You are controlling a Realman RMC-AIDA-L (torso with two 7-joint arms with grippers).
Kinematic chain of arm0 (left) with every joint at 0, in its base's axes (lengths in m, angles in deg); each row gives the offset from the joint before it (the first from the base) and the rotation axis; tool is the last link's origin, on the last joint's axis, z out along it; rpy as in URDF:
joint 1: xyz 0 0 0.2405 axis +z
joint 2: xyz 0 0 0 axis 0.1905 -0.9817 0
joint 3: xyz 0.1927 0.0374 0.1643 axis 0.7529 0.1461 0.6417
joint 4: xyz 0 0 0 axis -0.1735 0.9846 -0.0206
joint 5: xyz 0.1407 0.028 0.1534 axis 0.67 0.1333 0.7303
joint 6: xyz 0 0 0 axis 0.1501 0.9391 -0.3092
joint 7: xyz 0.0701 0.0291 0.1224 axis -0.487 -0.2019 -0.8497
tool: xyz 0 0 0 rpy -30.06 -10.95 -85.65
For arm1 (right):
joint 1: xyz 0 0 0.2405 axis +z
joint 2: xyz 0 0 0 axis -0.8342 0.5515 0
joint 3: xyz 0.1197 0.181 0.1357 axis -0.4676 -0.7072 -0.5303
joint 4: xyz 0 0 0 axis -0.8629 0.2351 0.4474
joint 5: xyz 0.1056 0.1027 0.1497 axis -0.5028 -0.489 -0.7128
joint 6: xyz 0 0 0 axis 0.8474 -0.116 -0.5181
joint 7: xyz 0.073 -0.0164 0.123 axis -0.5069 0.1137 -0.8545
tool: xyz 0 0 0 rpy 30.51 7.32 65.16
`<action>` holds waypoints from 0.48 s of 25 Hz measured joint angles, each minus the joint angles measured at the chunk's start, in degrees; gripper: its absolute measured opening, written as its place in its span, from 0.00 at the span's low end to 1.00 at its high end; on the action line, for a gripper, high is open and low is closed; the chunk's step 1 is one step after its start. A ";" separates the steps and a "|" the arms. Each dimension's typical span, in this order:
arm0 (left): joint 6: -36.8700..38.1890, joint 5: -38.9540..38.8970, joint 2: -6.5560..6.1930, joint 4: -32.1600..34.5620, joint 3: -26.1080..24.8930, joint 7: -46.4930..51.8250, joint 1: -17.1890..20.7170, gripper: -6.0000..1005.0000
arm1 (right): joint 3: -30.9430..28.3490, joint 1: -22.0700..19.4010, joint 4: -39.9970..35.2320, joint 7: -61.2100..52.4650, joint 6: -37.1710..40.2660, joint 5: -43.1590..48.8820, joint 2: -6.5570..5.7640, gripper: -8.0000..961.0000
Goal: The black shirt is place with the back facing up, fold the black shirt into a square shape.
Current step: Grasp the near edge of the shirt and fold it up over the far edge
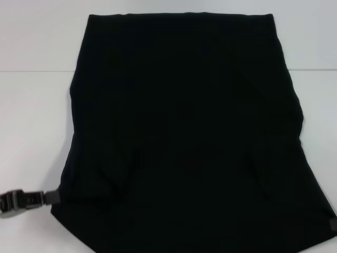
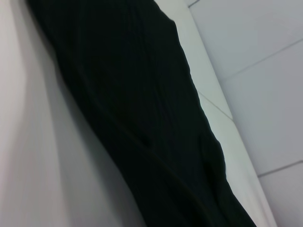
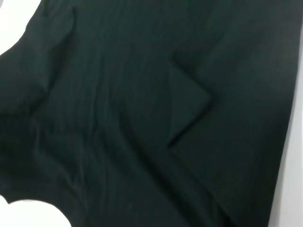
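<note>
A plain matte black shirt (image 1: 184,137), free of print or pattern, fills the centre of the frame against a white bench (image 1: 31,121). At lower left, the dark grey and black left gripper (image 1: 21,201) meets the shirt's edge.

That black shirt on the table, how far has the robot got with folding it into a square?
Partway, it seems. The black shirt lies on the white table with its near end held up, as a long panel with both sleeves already turned in over the body. The left tool sits at its near left corner, and the right tool at the near right corner. The lengthwise fold into a square remains.
</note>
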 joint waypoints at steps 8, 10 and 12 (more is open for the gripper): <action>4.75 0.69 1.04 0.44 0.10 -0.80 2.81 0.04 | -3.10 -3.90 0.01 2.55 2.39 -0.05 -0.73 0.03; 4.87 0.75 1.07 0.35 0.06 -0.81 2.83 0.04 | -3.88 -4.15 0.02 3.08 2.76 -0.05 -0.74 0.03; 4.47 0.75 1.03 -0.22 0.15 -0.82 2.21 0.04 | -4.04 -3.79 0.11 3.44 2.86 -0.05 -0.66 0.03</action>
